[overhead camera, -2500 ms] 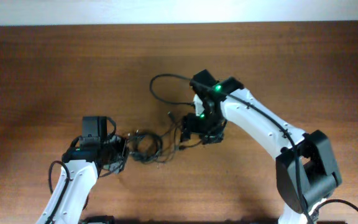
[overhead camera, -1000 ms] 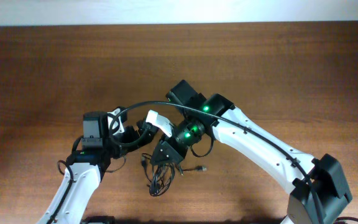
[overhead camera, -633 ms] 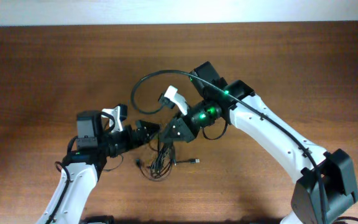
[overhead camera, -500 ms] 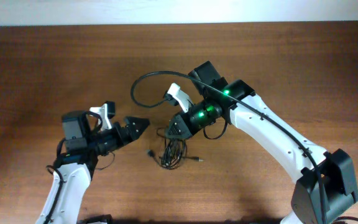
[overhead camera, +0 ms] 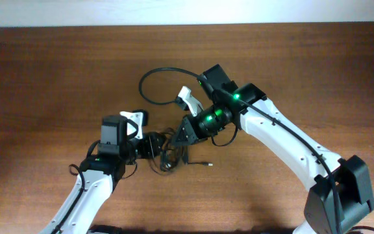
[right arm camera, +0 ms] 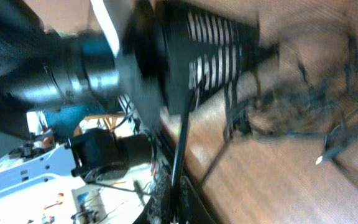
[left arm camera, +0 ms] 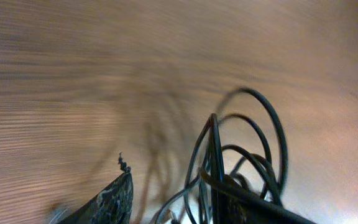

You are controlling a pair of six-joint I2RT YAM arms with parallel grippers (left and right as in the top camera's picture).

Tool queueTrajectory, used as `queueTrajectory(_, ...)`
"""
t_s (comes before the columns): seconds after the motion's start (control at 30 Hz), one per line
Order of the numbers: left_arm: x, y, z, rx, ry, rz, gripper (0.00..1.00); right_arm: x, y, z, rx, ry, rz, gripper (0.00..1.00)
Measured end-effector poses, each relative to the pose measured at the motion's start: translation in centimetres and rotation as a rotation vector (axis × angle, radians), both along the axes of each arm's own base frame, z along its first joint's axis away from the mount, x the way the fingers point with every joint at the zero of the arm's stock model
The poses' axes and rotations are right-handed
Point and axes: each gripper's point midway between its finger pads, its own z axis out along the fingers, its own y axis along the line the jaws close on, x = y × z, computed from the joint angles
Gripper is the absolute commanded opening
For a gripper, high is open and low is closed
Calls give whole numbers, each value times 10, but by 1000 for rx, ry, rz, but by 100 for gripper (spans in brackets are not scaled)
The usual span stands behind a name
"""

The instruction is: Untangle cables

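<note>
The cables (overhead camera: pixel 171 158) hang as a small black knot of loops above the brown table (overhead camera: pixel 50 71), with one plug end (overhead camera: pixel 208 164) sticking out to the right. My left gripper (overhead camera: pixel 163 144) points right into the knot. In the left wrist view its jaws stand apart with several strands (left arm camera: pixel 248 149) between them and against the right finger (left arm camera: pixel 253 208). My right gripper (overhead camera: pixel 184 129) hovers just above and right of the knot, shut on a strand of the knot. That strand (right arm camera: pixel 184 134) hangs down from the shut gripper (right arm camera: pixel 174 210).
The left arm's body (right arm camera: pixel 73 56) fills the top of the right wrist view, close to my right gripper. The right arm's white links (overhead camera: pixel 284 140) cross the table's right half. The table's far edge (overhead camera: pixel 187 26) meets a pale wall.
My left gripper has swung right from the table's left side into the knot, and its jaws have opened. My right gripper has closed on a strand of the knot and risen.
</note>
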Motion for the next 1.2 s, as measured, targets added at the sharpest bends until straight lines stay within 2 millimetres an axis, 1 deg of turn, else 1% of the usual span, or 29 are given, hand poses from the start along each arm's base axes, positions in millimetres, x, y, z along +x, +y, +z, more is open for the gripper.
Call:
queueTrajectory(0.03,7,13,-1,35,-5,91,32,-4,-2,-1,-14,24,-2,4)
queueTrajectory(0.07,26,20,13,38,-90,157,32,-6,-4,-2,-24,40,-3,4)
queueTrajectory(0.1,50,33,36,43,-216,254,31,-11,-7,-4,-43,65,-4,4)
queueTrajectory(0.13,62,42,52,44,-288,316,31,-14,-12,-8,-77,85,-10,4)
queueTrajectory(0.2,67,48,68,39,-345,363,31,-17,-28,-23,-202,100,-46,4)
queueTrajectory(0.23,66,51,89,23,-403,383,32,-15,-43,-35,-319,105,-98,4)
queueTrajectory(0.27,65,53,104,13,-442,393,43,-14,-50,-40,-367,103,-118,4)
queueTrajectory(0.3,60,54,125,-3,-498,401,62,-9,-64,-49,-461,86,-167,4)
queueTrajectory(0.37,43,56,140,-8,-499,399,100,-2,-70,-53,-503,54,-194,4)
queueTrajectory(0.4,34,57,138,-3,-470,398,99,1,-70,-54,-504,39,-197,4)
queueTrajectory(0.43,26,58,130,12,-423,395,99,4,-67,-53,-488,17,-186,4)
queueTrajectory(0.47,16,59,113,38,-346,391,99,4,-64,-49,-463,1,-158,4)
queueTrajectory(0.5,10,59,102,52,-298,387,99,5,-59,-42,-428,-19,-130,4)
queueTrajectory(0.53,7,58,97,55,-274,380,99,8,-52,-29,-383,-50,-96,4)
queueTrajectory(0.6,3,52,92,40,-245,350,99,21,-32,16,-248,-167,-34,5)
queueTrajectory(0.63,2,47,92,19,-239,324,99,32,-20,51,-165,-273,-7,18)
queueTrajectory(0.67,-1,38,91,-13,-223,282,99,36,-16,65,-133,-317,0,23)
queueTrajectory(0.7,-5,35,87,-20,-200,266,99,38,-18,67,-140,-325,-7,30)
queueTrajectory(0.73,-11,33,79,-19,-158,255,99,40,-21,65,-165,-325,-23,45)
queueTrajectory(0.77,-19,31,69,-15,-103,244,99,42,-25,61,-199,-320,-48,50)
queueTrajectory(0.8,-21,31,65,-15,-84,239,99,44,-27,58,-218,-312,-67,63)
queueTrajectory(0.87,-25,30,55,-8,-35,233,99,43,-32,48,-257,-285,-85,77)
queueTrajectory(0.9,-25,29,49,-8,-11,233,99,42,-37,43,-288,-272,-96,78)
queueTrajectory(0.93,-26,29,42,-12,18,239,99,43,-43,39,-327,-275,-106,74)
queueTrajectory(1.0,-26,28,35,-21,57,255,99,35,-65,25,-459,-224,-139,68)
queueTrajectory(1.03,-26,28,31,-20,72,258,99,35,-73,12,-511,-212,-157,66)
queueTrajectory(1.07,-26,28,26,-18,88,261,99,34,-78,-1,-546,-200,-164,55)
queueTrajectory(1.1,-26,28,21,-18,109,263,99,33,-85,-34,-601,-179,-167,45)
queueTrajectory(1.2,-27,28,15,-14,132,266,99,40,-74,-82,-541,-194,-190,41)
